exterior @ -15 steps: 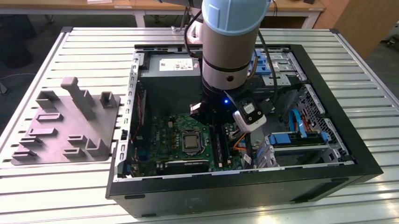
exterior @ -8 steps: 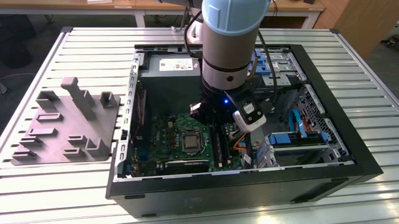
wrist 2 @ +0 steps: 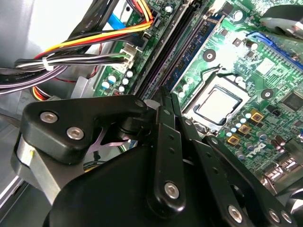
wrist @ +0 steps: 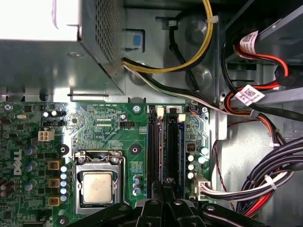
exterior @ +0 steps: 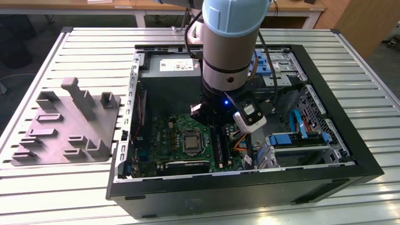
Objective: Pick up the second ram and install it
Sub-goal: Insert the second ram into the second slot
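Gripper (wrist 2: pixel 166 94): fingers pressed together with no gap visible between them, tips down at the near end of the memory slots.
Second ram (wrist: pixel 173 151): dark thin strip, edge-on, lying in the slot bank and running away from the fingertips. Whether the tips touch it cannot be told.
Memory slots (wrist: pixel 154 151): parallel dark lanes with blue edges and white latches at the far end.
CPU socket (wrist: pixel 98 184): just beside the slots, metal frame shut over a silver chip.
Motherboard (wrist: pixel 104 123): green, flat on the case floor.
Cables (wrist: pixel 265 179): black bundle beside the board.
Arm (exterior: pixel 228 47): reaching straight down into the case.
Computer case (exterior: pixel 250 187): black, lying open.
Drive brackets (exterior: pixel 300 138): blue-tabbed, toward the exterior view's right.
Grey moulded plate (exterior: pixel 62 126): on the slatted table (exterior: pixel 350 51), outside the case at the exterior view's left.
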`<move>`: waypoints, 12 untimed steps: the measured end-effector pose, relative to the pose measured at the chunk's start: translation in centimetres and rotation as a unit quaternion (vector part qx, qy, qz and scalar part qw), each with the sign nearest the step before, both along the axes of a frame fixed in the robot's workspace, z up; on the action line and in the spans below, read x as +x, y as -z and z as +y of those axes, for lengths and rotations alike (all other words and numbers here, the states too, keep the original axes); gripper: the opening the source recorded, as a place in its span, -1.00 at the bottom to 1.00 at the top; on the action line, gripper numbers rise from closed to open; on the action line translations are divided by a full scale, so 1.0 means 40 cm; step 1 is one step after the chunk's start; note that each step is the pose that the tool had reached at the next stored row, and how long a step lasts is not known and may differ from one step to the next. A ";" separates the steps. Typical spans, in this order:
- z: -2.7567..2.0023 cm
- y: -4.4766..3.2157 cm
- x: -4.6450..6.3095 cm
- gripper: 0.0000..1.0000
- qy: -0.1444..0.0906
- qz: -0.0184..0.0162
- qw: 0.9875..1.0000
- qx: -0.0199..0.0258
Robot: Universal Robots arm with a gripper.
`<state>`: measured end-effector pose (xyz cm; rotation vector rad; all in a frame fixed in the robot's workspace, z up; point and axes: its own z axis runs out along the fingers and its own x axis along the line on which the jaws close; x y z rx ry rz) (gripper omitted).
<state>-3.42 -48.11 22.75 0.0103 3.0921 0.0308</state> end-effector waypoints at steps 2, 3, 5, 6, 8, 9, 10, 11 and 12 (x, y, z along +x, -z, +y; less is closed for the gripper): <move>0.000 0.000 0.000 -0.77 0.000 0.000 1.000 0.000; 0.000 0.000 0.000 -0.77 0.000 0.000 1.000 0.000; 0.000 0.000 0.000 -0.77 0.000 0.000 1.000 0.000; 0.000 0.002 0.000 -0.77 0.000 0.000 1.000 0.000; 0.000 0.002 0.000 -0.77 0.000 0.000 1.000 0.000; 0.000 0.002 -0.001 -0.77 0.000 0.000 1.000 0.000; 0.000 0.002 -0.001 -0.77 0.000 0.000 1.000 0.000; 0.000 0.002 -0.001 -0.77 0.000 0.000 1.000 0.000; 0.000 0.002 -0.002 -0.77 0.000 -0.001 1.000 0.000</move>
